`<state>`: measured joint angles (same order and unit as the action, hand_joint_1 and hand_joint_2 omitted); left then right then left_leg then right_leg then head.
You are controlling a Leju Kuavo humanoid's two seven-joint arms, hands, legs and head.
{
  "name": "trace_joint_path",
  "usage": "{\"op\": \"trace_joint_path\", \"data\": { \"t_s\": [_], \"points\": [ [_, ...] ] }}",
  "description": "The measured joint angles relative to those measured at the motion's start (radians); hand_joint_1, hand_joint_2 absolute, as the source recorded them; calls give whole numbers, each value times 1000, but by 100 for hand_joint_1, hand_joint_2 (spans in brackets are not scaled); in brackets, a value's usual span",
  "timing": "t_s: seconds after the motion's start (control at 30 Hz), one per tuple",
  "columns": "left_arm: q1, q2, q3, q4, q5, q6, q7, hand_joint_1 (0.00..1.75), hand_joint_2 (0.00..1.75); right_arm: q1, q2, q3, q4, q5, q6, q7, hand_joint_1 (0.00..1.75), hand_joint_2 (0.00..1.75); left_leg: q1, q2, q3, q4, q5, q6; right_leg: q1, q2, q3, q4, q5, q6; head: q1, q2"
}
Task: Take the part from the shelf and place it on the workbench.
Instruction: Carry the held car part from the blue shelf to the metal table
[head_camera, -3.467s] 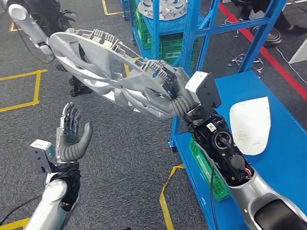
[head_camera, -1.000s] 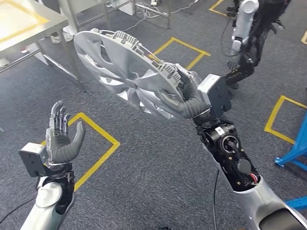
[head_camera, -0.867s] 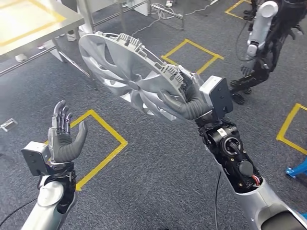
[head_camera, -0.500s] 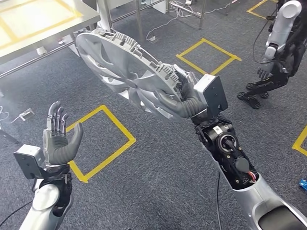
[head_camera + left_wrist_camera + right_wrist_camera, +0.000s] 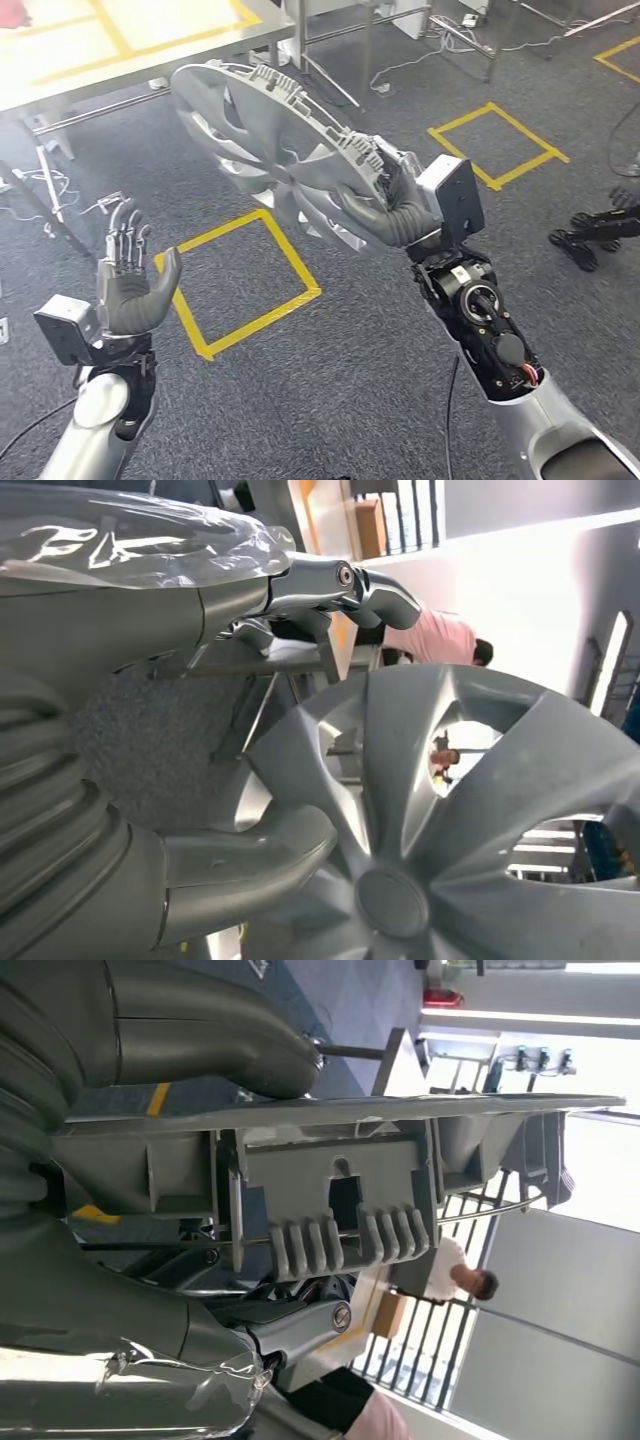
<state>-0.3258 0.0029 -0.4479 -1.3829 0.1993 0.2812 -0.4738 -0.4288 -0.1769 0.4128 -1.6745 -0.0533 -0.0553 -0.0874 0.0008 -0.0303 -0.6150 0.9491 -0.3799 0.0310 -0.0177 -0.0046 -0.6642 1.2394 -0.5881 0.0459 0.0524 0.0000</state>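
Even, bright overhead light in the head view — the pale metal workbench top [image 5: 113,40] glares almost white. Both wrist views blow out against bright windows — the grey ribbed hand covers [image 5: 53,810] up close are soft and out of focus.

My arms are silver shells. On my right forearm [image 5: 483,330] the cover is off, baring black round housings, a red wire and a black cable hanging below. My right hand [image 5: 392,205] and left hand [image 5: 128,285] have grey ribbed thumbs and darker, metal-linked fingers [image 5: 124,235]. A pale, dark-faced camera box [image 5: 64,327] sits at each wrist.
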Motion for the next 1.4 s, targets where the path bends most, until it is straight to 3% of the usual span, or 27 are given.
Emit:
{"op": "trace_joint_path", "data": {
  "t_s": [0.03, 0.07, 0.1, 0.17, 0.23, 0.3, 0.37, 0.43, 0.47, 0.53, 0.57, 0.6, 0.67, 0.73, 0.8, 0.83, 0.9, 0.97, 1.0, 1.03, 1.07, 1.1, 1.17, 1.2, 1.27, 1.33, 1.4],
  "points": [
    [0, -1, 0, 3, 3, -1, -3, 0, 175, 3, 0, 0, 0, 0, -1, 2, 175, 175, -1, -14, 1, 1, -1, 0, 0, 2, -17, 24, 5, 0, 3, 0],
    [0, -1, 0, 5, 7, 0, -5, 0, 175, 4, 0, 0, 0, 0, -1, 3, 175, 175, -1, -29, 1, 3, -1, 0, 0, 4, -15, 5, 31, -1, 5, 0],
    [0, -1, 0, 7, 11, 2, -6, 0, 175, 4, -1, 1, 0, 0, -1, 5, 175, 175, -1, -45, 3, 6, -3, -1, -1, 9, 6, -53, 73, -4, 8, 0],
    [0, -1, 0, 8, 17, 8, -9, 0, 175, 1, -1, 2, 1, -1, -1, 5, 175, 175, -1, -73, 1, 11, -5, -6, -5, 51, 63, -189, 143, -11, 14, 0],
    [1, -1, 0, 9, 20, 14, -13, 0, 175, -3, -1, 6, 3, -1, 0, 4, 175, 175, 3, -97, -12, 17, -2, -16, -7, 83, 97, -258, 154, -15, 17, 0],
    [7, 1, 1, 10, 23, 20, -16, 0, 175, -9, 1, 12, 7, -1, 0, 3, 175, 175, 6, -118, -24, 18, 4, -29, -7, 67, 105, -271, 148, -18, 15, 0],
    [11, 3, 3, 9, 25, 27, -18, 0, 175, -15, 4, 18, 12, -1, 1, 1, 175, 175, 0, -80, -38, 40, -9, -40, -10, 38, 111, -278, 151, -27, 9, 0],
    [12, 6, 7, 9, 25, 35, -17, 0, 175, -20, 6, 22, 18, -2, 5, -4, 175, 175, -3, -7, -89, 140, -58, -50, -10, 9, 116, -283, 152, -37, -4, 0],
    [14, 7, 8, 9, 25, 39, -14, 0, 175, -22, 8, 24, 22, -3, 7, -9, 175, 175, 0, 14, -127, 212, -88, -54, -8, -6, 116, -283, 151, -39, -12, 0],
    [23, 9, 11, 9, 24, 48, -4, 0, 175, -23, 12, 27, 31, -7, 13, -16, 175, 175, 5, 24, -180, 307, -111, -59, -7, -34, 116, -282, 149, -41, -21, 0],
    [27, 11, 13, 9, 23, 51, -1, 0, 175, -23, 14, 29, 35, -10, 15, -18, 175, 175, 6, 26, -176, 296, -95, -59, -7, -48, 117, -282, 148, -40, -26, 0],
    [29, 12, 15, 9, 22, 53, 2, 0, 175, -24, 16, 31, 39, -12, 16, -19, 175, 175, 7, 31, -150, 244, -65, -58, -7, -61, 119, -282, 147, -39, -29, 0],
    [30, 15, 18, 6, 20, 55, 4, 0, 175, -26, 19, 35, 45, -15, 18, -22, 175, 175, 2, 70, -68, 93, -7, -50, -3, -84, 124, -283, 142, -32, -33, 0],
    [29, 16, 20, 2, 18, 58, 6, 0, 175, -30, 20, 39, 49, -16, 21, -25, 175, 175, -7, 94, -28, 17, 9, -36, 3, -104, 130, -285, 136, -22, -32, 0],
    [30, 17, 21, -2, 17, 59, 10, 0, 175, -35, 21, 43, 53, -16, 22, -27, 175, 175, -10, 74, -29, 13, 7, -24, 6, -124, 138, -289, 132, -12, -30, 0],
    [30, 18, 21, -4, 16, 60, 12, 0, 175, -37, 21, 44, 54, -16, 22, -28, 175, 175, -7, 63, -26, 11, 8, -19, 4, -123, 139, -288, 127, -6, -29, 0],
    [29, 17, 21, -8, 16, 60, 17, 0, 175, -40, 22, 45, 57, -17, 22, -29, 175, 175, 0, 46, -20, 5, 9, -7, -1, -76, 119, -237, 90, 0, -23, 0],
    [28, 16, 21, -10, 16, 60, 23, 0, 175, -39, 22, 45, 61, -18, 22, -30, 175, 175, 0, 31, -16, 4, 8, 2, -1, -14, 53, -96, 23, 1, -8, 0],
    [29, 15, 21, -10, 16, 60, 25, 0, 175, -38, 22, 46, 62, -19, 22, -31, 175, 175, -1, 22, -15, 4, 7, 5, 1, -2, 16, -23, -1, 1, -1, 0],
    [30, 15, 21, -10, 16, 60, 27, 0, 175, -37, 22, 46, 64, -19, 22, -31, 175, 175, -4, 14, -13, 5, 6, 6, 2, 2, -11, 24, -8, 0, 4, 0],
    [30, 15, 21, -10, 16, 60, 29, 0, 175, -35, 22, 47, 66, -19, 22, -31, 175, 175, -6, 6, -11, 5, 5, 8, 2, 3, -20, 28, 7, -2, 6, 0],
    [30, 15, 21, -10, 16, 60, 30, 0, 175, -34, 22, 47, 67, -19, 22, -31, 175, 175, -8, -2, -8, 6, 3, 8, 3, 4, -7, -13, 41, -6, 9, 0],
    [29, 14, 21, -10, 19, 61, 35, 0, 175, -34, 22, 48, 69, -19, 22, -31, 175, 175, -12, -15, 0, 6, -1, 7, 7, 9, 53, -159, 125, -20, 14, 0],
    [29, 15, 21, -11, 23, 62, 41, 0, 175, -35, 22, 47, 69, -20, 22, -31, 175, 175, -13, -19, 0, 8, -2, 5, 9, 12, 80, -221, 150, -26, 15, 0],
    [27, 15, 20, -11, 36, 62, 57, 0, 175, -36, 22, 47, 68, -24, 21, -29, 175, 175, -14, -23, -7, 12, -3, 2, 11, 14, 107, -277, 153, -24, 16, 0],
    [26, 16, 20, -11, 47, 63, 71, 0, 175, -34, 22, 47, 67, -31, 20, -24, 175, 175, -13, -22, -12, 15, -4, -1, 11, 15, 114, -290, 150, -17, 14, 0],
    [24, 16, 19, -11, 52, 64, 76, 0, 175, -30, 22, 47, 67, -34, 18, -19, 175, 175, -11, -20, -10, 13, -3, -2, 14, 17, 113, -289, 151, -20, 8, 0]
  ]
}}
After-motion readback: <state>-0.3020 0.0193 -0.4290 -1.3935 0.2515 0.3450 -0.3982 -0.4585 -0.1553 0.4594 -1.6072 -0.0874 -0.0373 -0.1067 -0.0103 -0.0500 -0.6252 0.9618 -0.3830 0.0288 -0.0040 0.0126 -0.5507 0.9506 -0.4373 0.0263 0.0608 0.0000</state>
